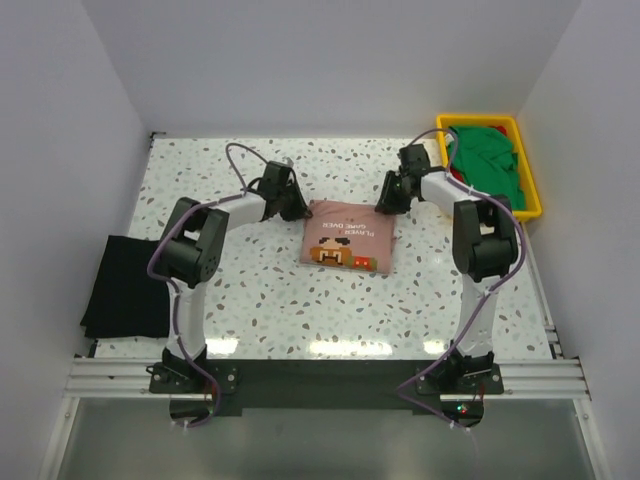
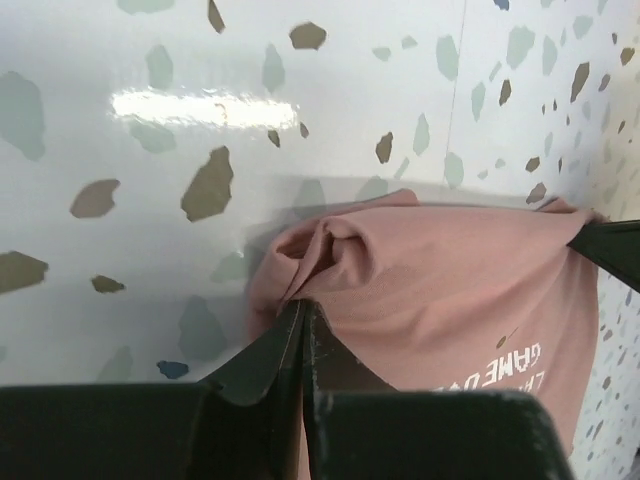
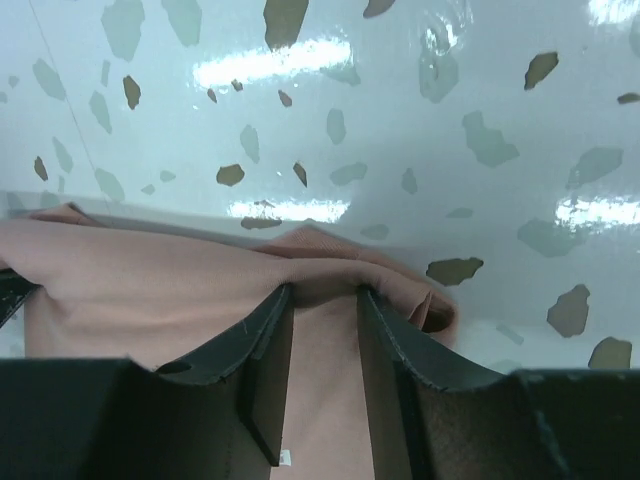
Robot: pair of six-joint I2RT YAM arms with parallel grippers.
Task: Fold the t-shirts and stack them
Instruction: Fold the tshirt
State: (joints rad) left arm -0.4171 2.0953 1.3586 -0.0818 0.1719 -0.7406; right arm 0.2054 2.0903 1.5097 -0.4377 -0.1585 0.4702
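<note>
The dusty pink t-shirt lies folded into a rectangle at the table's middle, print side up. My left gripper is at its far left corner. In the left wrist view this gripper is shut on a bunched fold of the pink cloth. My right gripper is at the far right corner. In the right wrist view it is open, its fingers astride the pink cloth's edge. A black t-shirt lies flat at the left edge. A green t-shirt fills the tray, with a sliver of red beneath it.
The yellow plastic tray stands at the far right corner, just beyond my right arm. White walls enclose the speckled table on three sides. The arm bases sit on a metal rail at the near edge.
</note>
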